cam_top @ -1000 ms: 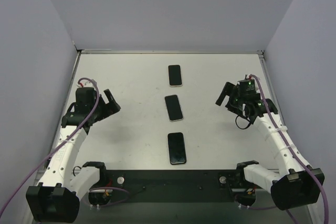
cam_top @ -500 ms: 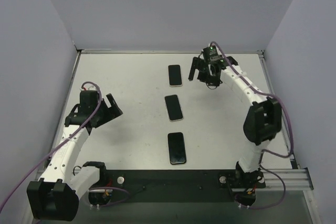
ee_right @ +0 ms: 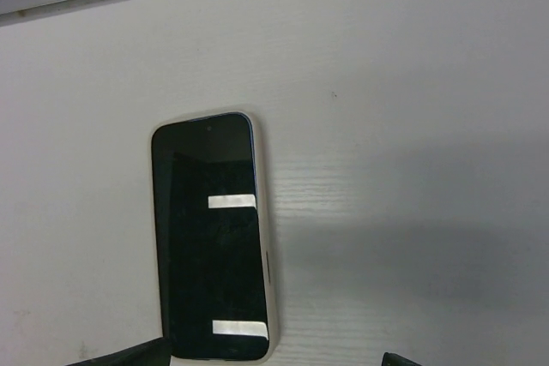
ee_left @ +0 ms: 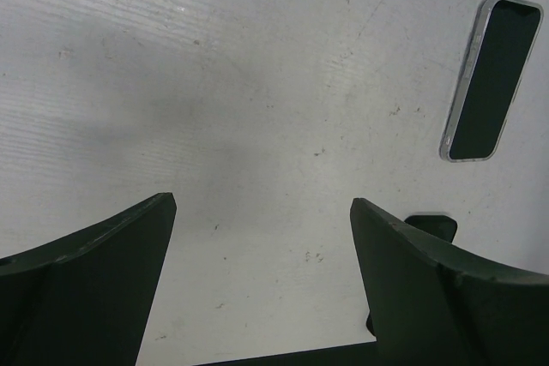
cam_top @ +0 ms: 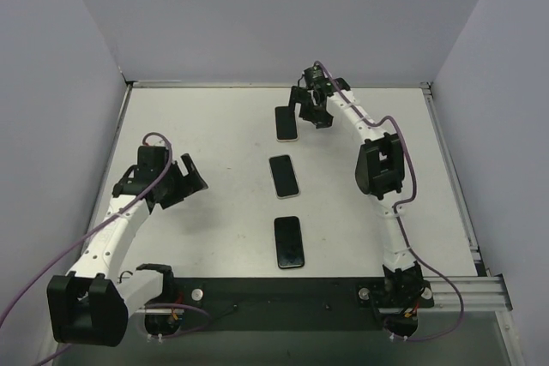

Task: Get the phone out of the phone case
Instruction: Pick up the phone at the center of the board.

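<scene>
Three phones (cam_top: 284, 175) in line, left gripper (cam_top: 190, 177) spread empty, right gripper (cam_top: 306, 109) spread near farthest.

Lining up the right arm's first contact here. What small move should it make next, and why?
Probably lower the right gripper toward the far phone. Its jaws stand open, touching nothing, and the phone lies flat, screen up, in its pale case, just ahead of them in the wrist view. Coming down would bring the jaws level with the case edges.
</scene>
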Available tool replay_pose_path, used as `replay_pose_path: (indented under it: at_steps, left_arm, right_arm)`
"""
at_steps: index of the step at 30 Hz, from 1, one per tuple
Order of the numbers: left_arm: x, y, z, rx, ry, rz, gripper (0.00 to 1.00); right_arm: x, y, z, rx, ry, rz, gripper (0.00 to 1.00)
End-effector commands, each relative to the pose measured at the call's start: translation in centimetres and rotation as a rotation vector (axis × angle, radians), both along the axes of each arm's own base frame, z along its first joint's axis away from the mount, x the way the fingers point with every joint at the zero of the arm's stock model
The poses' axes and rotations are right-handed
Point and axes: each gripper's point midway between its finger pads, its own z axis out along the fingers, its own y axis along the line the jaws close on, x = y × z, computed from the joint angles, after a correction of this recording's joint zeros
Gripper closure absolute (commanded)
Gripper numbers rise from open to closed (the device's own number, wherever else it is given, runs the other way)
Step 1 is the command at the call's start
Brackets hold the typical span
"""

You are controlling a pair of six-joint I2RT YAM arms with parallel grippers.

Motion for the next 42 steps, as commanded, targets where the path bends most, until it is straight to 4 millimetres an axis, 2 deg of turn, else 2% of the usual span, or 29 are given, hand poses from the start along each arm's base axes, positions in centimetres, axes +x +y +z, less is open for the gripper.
replay_pose_path:
  at_steps: [1,3,4,8,16,20,23,28,30,34,37,42]
  left_arm:
    - [2.4,-1.2,2.0,-0.052,-0.078,-0.016,0.05]
    - [2.8,-1.4,1.8,-0.059,-0.074,-0.018,0.05]
    - [3.0,-1.4,1.9,-0.060,-0.080,-0.016,0.05]
    - [3.4,-1.5,1.6,-0.061,-0.076,-0.017,0.05]
    - [3.8,-1.7,1.4,-0.059,-0.069,-0.022,0.05]
    - [3.9,-1.8,1.4,-0.062,-0.065,-0.025,0.05]
    - [4.0,-1.9,1.4,-0.064,-0.061,-0.029,0.05]
    - [4.2,-1.8,1.3,-0.064,-0.058,-0.027,0.05]
    - [4.2,-2.0,1.1,-0.067,-0.053,-0.032,0.05]
    - [4.2,-2.0,0.9,-0.068,-0.046,-0.035,0.05]
    - [4.2,-2.0,0.8,-0.067,-0.042,-0.038,0.05]
    - [4.0,-2.0,0.7,-0.066,-0.040,-0.041,0.05]
  right_arm:
    - [2.1,1.9,-0.3,0.020,-0.090,0.015,0.03]
    - [2.6,2.8,-0.5,0.027,-0.102,0.026,0.03]
    - [2.8,3.1,-1.5,0.022,-0.099,0.030,0.03]
    - [3.2,4.4,-2.9,-0.014,-0.119,0.058,0.02]
    - [3.0,5.2,-5.4,-0.098,-0.125,0.079,0.00]
    - [2.9,5.9,-5.0,-0.127,-0.145,0.110,0.00]
    - [2.8,4.9,-5.0,-0.187,-0.145,0.092,0.00]
    - [1.4,4.1,-5.9,-0.232,-0.083,0.112,0.02]
    - [0.9,4.3,-6.1,-0.246,-0.070,0.144,0.07]
    - [0.6,5.3,-6.0,-0.280,-0.085,0.212,0.07]
    - [0.7,5.2,-6.0,-0.286,-0.085,0.211,0.08]
    - [0.8,5.3,-5.9,-0.286,-0.086,0.213,0.19]
